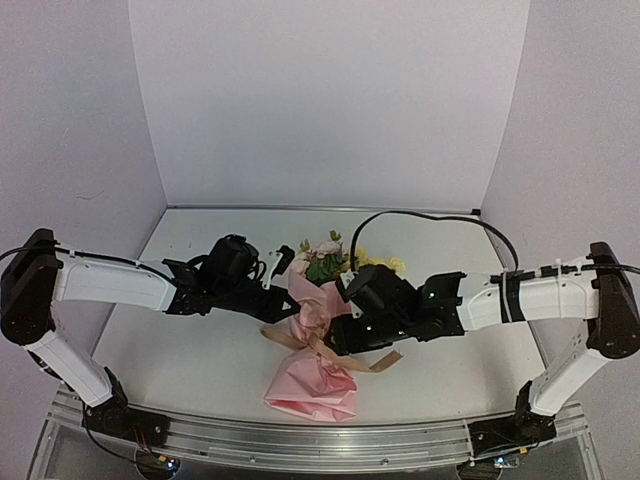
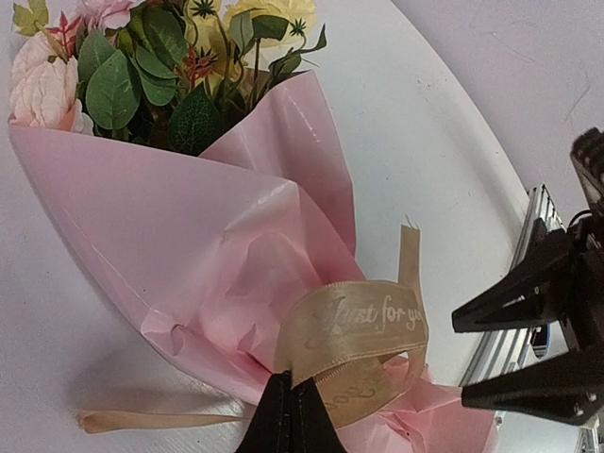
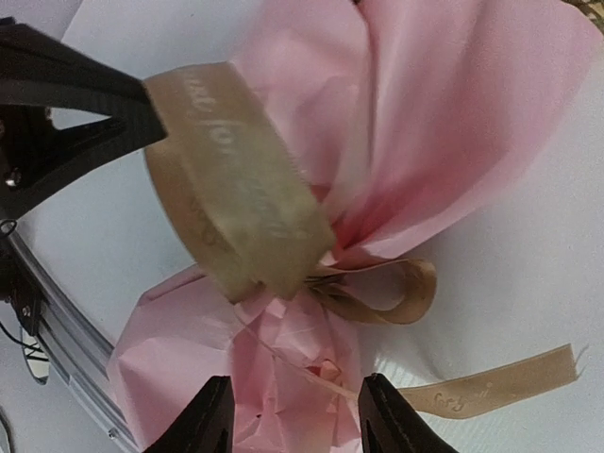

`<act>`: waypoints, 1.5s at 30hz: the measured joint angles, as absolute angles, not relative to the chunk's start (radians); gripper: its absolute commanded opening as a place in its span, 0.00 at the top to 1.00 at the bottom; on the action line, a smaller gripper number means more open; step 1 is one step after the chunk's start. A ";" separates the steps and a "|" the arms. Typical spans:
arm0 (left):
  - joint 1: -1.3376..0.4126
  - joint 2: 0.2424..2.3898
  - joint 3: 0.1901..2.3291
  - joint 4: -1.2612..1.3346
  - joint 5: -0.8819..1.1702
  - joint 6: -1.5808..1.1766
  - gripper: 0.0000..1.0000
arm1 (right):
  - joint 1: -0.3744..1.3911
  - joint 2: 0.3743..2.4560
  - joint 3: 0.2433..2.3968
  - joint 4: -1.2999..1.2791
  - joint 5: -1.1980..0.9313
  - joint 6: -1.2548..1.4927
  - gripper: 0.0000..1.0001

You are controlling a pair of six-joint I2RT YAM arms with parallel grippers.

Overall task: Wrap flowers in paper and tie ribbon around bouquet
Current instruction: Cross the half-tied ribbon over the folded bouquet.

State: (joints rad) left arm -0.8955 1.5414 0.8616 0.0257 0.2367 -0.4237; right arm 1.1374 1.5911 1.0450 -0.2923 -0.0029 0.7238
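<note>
Running along the ribbon [image 2: 359, 321], pale cursive script reads "Just for you" on the loop that stands up from the waist of the bouquet [image 1: 318, 320]. More script on a loose tail in the right wrist view is too small to read. The left gripper [image 2: 288, 415] is pinched tight on that loop, jaws together with the tan strip between them. The right gripper [image 3: 297, 382] hangs over the crumpled foot of the paper [image 2: 189, 217], its fingers apart and holding nothing. The bouquet lies at the middle of the table [image 1: 190, 350], between the two arms. Its flowers [image 2: 142, 66] point toward the back wall [image 1: 330, 100], and the paper's foot lies near the metal rail [image 1: 300, 442] at the near edge. Bare tabletop shows to either side of the bouquet and behind the flowers.
</note>
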 measured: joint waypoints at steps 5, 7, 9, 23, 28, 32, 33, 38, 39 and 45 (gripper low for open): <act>-0.896 1.541 0.862 0.026 0.231 -0.425 1.00 | 1.157 1.658 1.115 -0.270 -0.021 0.689 0.56; -0.896 1.541 0.862 0.026 0.231 -0.425 1.00 | 1.160 1.676 1.129 -0.274 -0.020 0.680 0.56; -0.896 1.541 0.862 0.026 0.231 -0.426 1.00 | 1.163 1.695 1.146 -0.277 -0.019 0.674 0.57; -0.896 1.541 0.862 0.026 0.224 -0.429 1.00 | 1.184 1.758 1.169 -0.294 0.006 0.668 0.80; -0.896 1.541 0.862 0.026 0.224 -0.429 1.00 | 1.192 1.759 1.169 -0.302 0.011 0.677 0.96; -0.896 1.541 0.862 0.026 0.223 -0.435 1.00 | 1.199 1.758 1.169 -0.312 0.018 0.678 1.00; -0.896 1.541 0.862 0.026 0.222 -0.438 1.00 | 1.202 1.756 1.169 -0.317 0.021 0.681 1.00; -0.896 1.541 0.862 0.026 0.215 -0.443 1.00 | 1.230 1.720 1.169 -0.346 0.033 0.684 1.00; -0.896 1.541 0.862 0.026 0.214 -0.443 1.00 | 1.235 1.709 1.169 -0.352 0.035 0.684 1.00; -0.896 1.541 0.862 0.026 0.209 -0.443 1.00 | 1.257 1.663 1.169 -0.380 0.041 0.685 1.00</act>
